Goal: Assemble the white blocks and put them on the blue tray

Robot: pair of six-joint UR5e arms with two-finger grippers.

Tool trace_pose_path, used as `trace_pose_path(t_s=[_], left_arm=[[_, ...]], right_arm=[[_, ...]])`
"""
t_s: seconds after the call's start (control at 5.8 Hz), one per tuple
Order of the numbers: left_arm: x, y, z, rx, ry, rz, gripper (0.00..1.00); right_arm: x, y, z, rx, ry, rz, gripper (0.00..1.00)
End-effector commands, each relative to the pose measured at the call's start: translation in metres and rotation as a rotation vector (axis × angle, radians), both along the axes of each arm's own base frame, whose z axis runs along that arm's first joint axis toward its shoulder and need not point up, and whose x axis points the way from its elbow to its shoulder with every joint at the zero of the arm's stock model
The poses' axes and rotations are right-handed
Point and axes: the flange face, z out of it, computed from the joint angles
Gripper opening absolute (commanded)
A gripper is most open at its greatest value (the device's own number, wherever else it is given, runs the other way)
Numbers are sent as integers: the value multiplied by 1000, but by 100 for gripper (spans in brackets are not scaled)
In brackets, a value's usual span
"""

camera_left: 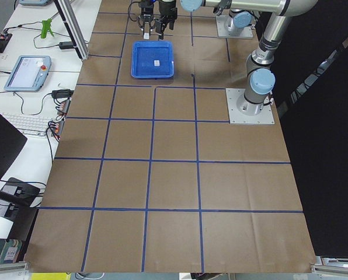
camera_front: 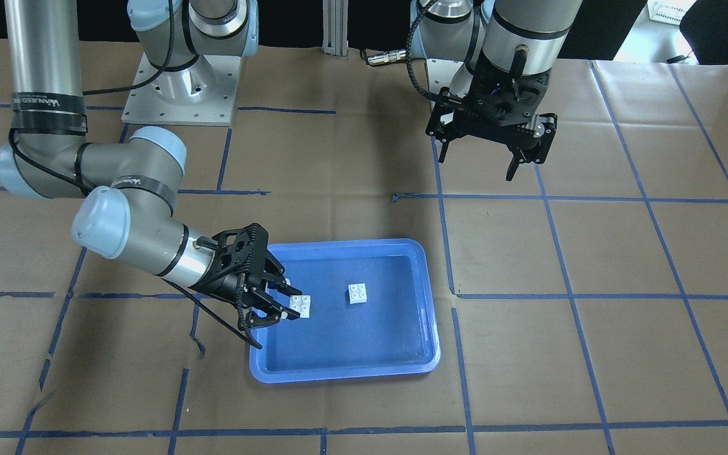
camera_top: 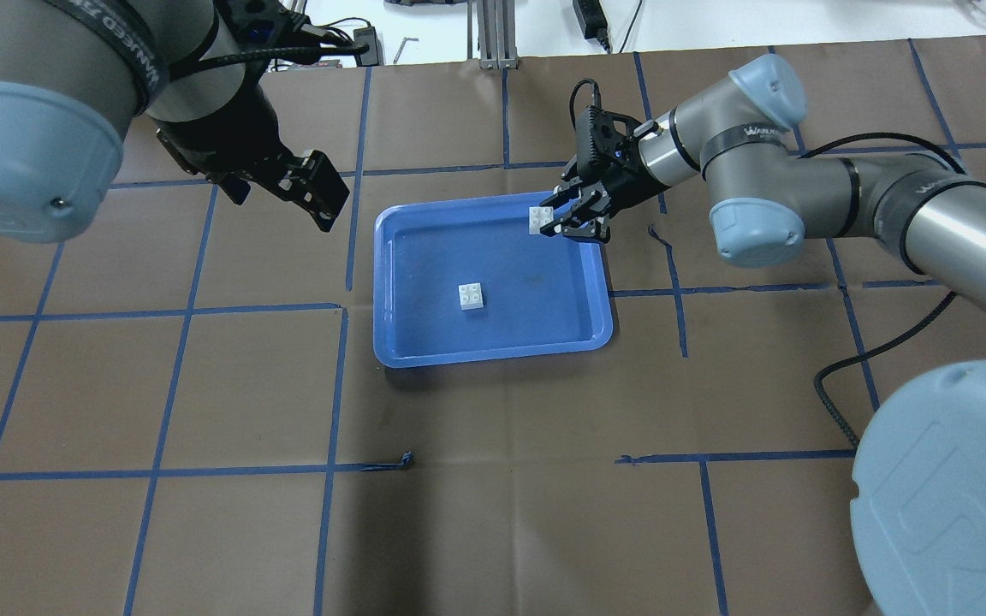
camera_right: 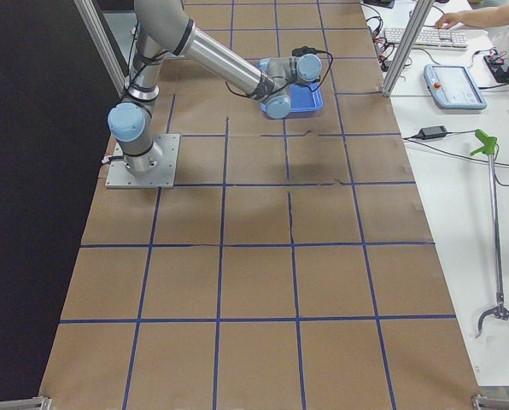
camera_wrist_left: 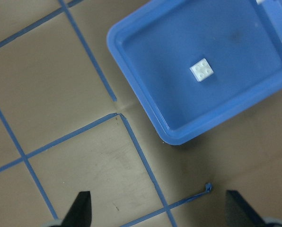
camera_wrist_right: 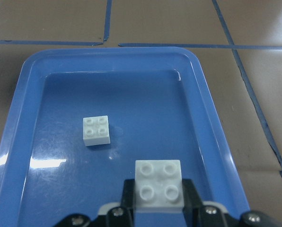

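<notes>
The blue tray [camera_top: 493,355] lies at the table's middle. One white block [camera_top: 472,296] sits studs up on its floor, also seen in the front view [camera_front: 357,293] and the left wrist view [camera_wrist_left: 201,70]. My right gripper [camera_top: 563,221] is shut on the other white block [camera_top: 541,219], holding it studs up over the tray's far right corner. In the right wrist view the held block [camera_wrist_right: 159,184] is between the fingers, apart from the loose block [camera_wrist_right: 96,130]. My left gripper [camera_top: 283,205] is open and empty, above the table left of the tray.
Brown paper with blue tape grid lines covers the table. The tray's raised rim [camera_front: 345,373] surrounds the loose block. The right arm's cable [camera_top: 844,376] trails over the table on the right. Both arm bases stand at the robot's side [camera_front: 181,88].
</notes>
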Motion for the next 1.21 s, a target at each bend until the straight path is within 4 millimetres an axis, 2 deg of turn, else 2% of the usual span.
trace_pose_path(t_s=[0.0, 0.17, 0.34, 0.52, 1.03], left_arm=[[3, -3, -3, -43, 27, 223, 99], [4, -3, -5, -39, 25, 218, 99], [5, -4, 7, -51, 25, 220, 99], [6, -4, 9, -42, 23, 222, 99], [6, 1, 11, -41, 20, 227, 99]], right_arm=[[29, 17, -41, -34, -6, 22, 27], [32, 17, -61, -21, -5, 27, 27], [31, 20, -69, -6, -2, 27, 27], [37, 32, -77, -1, -1, 39, 27], [52, 40, -78, -5, -4, 65, 27]])
